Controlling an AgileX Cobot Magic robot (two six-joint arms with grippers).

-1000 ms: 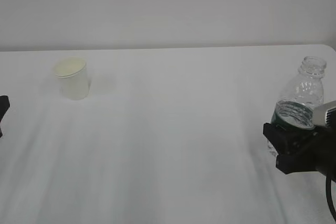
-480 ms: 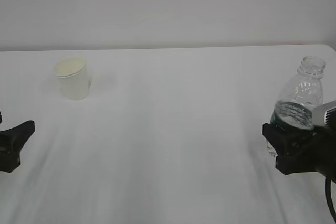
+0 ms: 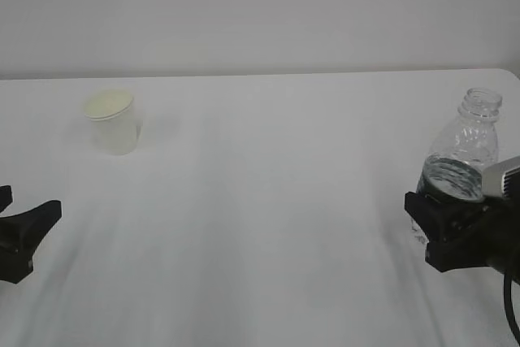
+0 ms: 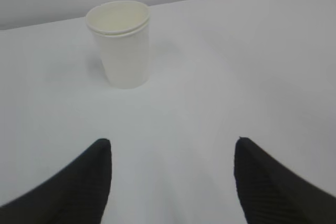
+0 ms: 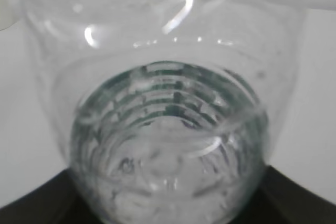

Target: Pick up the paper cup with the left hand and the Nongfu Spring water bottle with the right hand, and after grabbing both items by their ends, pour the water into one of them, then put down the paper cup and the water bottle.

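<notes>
The paper cup (image 3: pixel 114 122) stands upright on the white table (image 3: pixel 268 201) at the far left, its cream inside showing. My left gripper (image 3: pixel 24 237) is open near the left front edge, well short of it. In the left wrist view the cup (image 4: pixel 121 45) stands ahead of the open gripper (image 4: pixel 173 141), slightly to the left, with nothing between the fingers. The capless Nongfu Spring water bottle (image 3: pixel 461 156) stands at the right. My right gripper (image 3: pixel 443 229) is shut on its lower body. Water (image 5: pixel 168 145) fills the lower part of the bottle (image 5: pixel 163 51), which fills the right wrist view.
A pale wall rises behind the table. The table's rounded far right corner (image 3: pixel 510 72) lies just behind the bottle. Bare white tabletop stretches between the cup and the bottle.
My left gripper has come in from the left edge toward the right. The right gripper and the bottle have stayed in place.
</notes>
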